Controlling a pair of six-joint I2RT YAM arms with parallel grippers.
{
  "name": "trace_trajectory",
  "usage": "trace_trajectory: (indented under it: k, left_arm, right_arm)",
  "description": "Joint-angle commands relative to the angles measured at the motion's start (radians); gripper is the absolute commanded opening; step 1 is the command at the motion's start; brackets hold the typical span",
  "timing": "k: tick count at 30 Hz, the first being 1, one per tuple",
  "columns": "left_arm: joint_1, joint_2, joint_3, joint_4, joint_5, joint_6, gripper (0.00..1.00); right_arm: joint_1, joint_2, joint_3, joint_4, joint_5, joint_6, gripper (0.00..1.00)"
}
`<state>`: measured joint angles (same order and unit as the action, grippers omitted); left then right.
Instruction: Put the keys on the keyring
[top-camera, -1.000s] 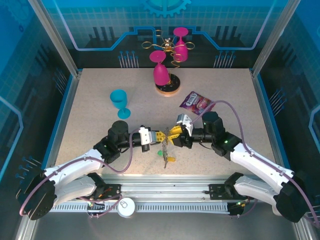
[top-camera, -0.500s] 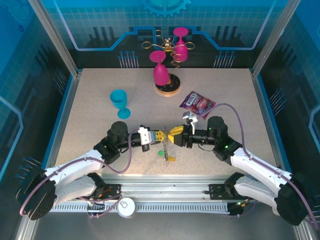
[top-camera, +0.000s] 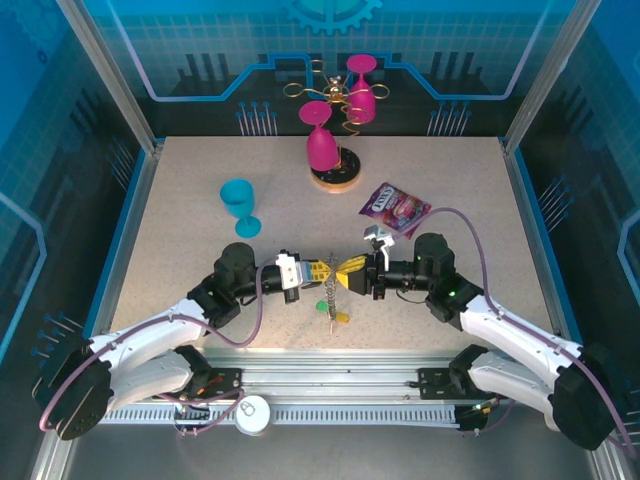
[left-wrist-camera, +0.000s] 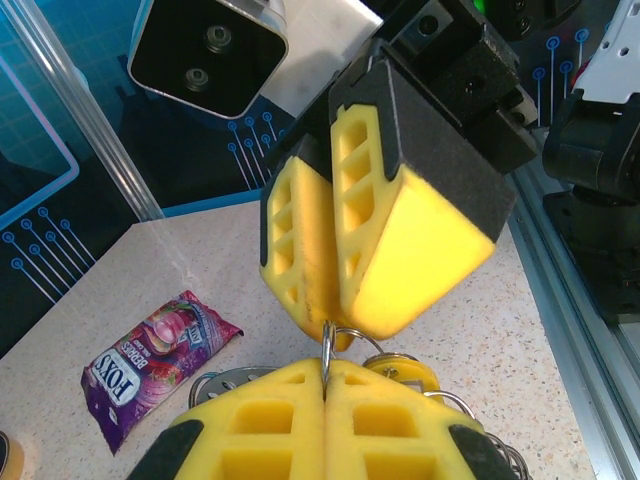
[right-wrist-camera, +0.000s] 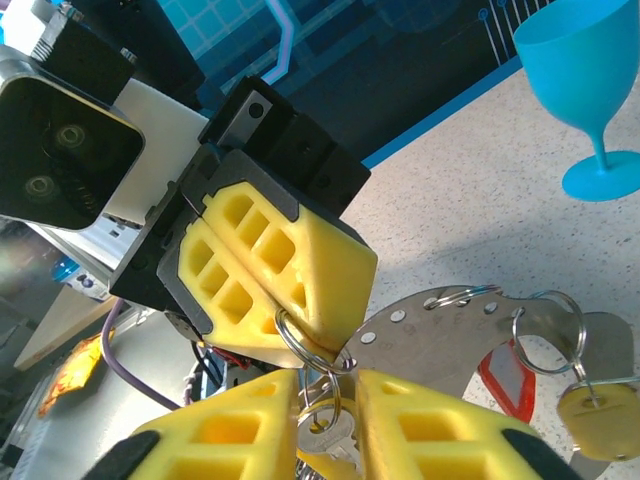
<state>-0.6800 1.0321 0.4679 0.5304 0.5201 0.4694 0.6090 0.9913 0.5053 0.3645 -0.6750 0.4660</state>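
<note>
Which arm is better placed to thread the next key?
Probably the right. The left gripper is shut on the ring, anchoring it. The right gripper faces it, jaws slightly apart, beside the keys.

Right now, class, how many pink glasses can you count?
2: one pink glass upside down above the round stand base, the other pink glass also upside down behind it.
</note>
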Motion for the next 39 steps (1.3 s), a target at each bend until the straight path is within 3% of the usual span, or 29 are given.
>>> trace_trajectory:
  k: [1,8,15,21,27,32,39]
  left_arm:
    - [-0.005,-0.006,-0.01,0.068,0.029,-0.015,0.0]
    - [-0.004,-0.003,-0.009,0.092,0.036,-0.032,0.0]
    - [-0.004,0.02,0.008,0.135,0.073,-0.077,0.0]
    - [-0.005,0.029,0.004,0.138,0.066,-0.067,0.0]
    - [-0.005,0.031,-0.003,0.141,0.057,-0.061,0.0]
    - [-0.005,0.031,-0.001,0.141,0.06,-0.064,0.0]
    - [-0.005,0.036,0.0,0.14,0.065,-0.067,0.0]
  right_arm:
    - [-0.003,0.01,-0.004,0.015,-0.037,-0.003,0.18]
    - [-0.005,0.026,-0.012,0.03,-0.032,-0.007,0.0]
    - [-0.003,0.098,0.002,0.113,-0.067,0.033,0.0]
    - [-0.005,0.075,0.009,0.057,-0.04,0.002,0.25]
    - [-0.008,-0.022,0.033,-0.138,0.06,-0.148,0.41]
    - [-0.005,-0.117,0.031,-0.223,0.142,-0.349,0.43]
    - [0.043,-0.149,0.039,-0.22,0.178,-0.614,0.38]
